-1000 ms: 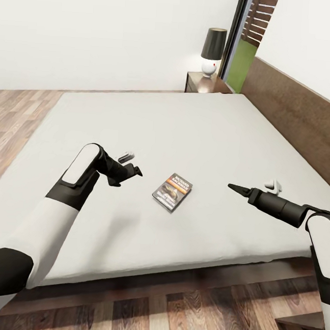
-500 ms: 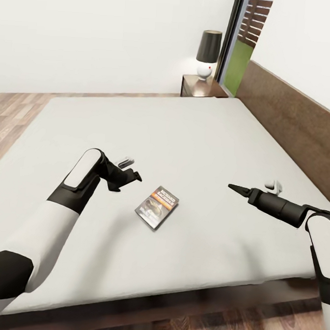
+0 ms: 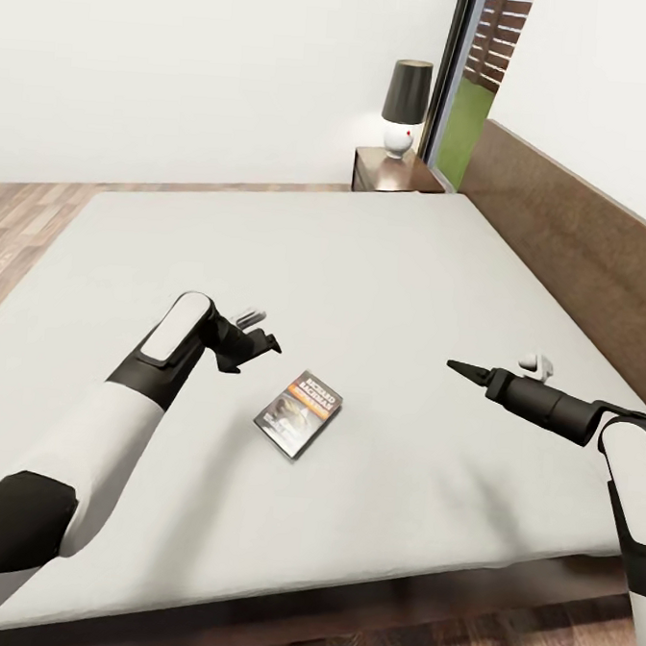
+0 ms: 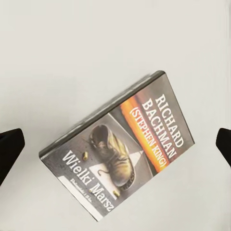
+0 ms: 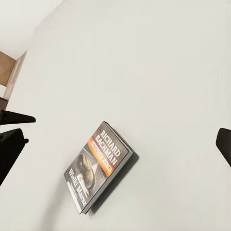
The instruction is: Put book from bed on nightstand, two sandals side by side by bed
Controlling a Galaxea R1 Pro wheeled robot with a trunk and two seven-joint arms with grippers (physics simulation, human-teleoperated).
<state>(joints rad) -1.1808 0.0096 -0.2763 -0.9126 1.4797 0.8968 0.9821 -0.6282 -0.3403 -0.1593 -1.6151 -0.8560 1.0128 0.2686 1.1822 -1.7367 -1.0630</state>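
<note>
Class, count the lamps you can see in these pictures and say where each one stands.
1. The lamp stands on the nightstand past the far corner of the bed. Others may be out of view.

We see the bed point(image 3: 385, 269) cut off by the head view's left and right edges. The left gripper's fingertips point(image 4: 10, 149) are clipped at the left wrist view's sides, and the nightstand point(image 3: 391, 170) is half hidden behind the mattress.
</note>
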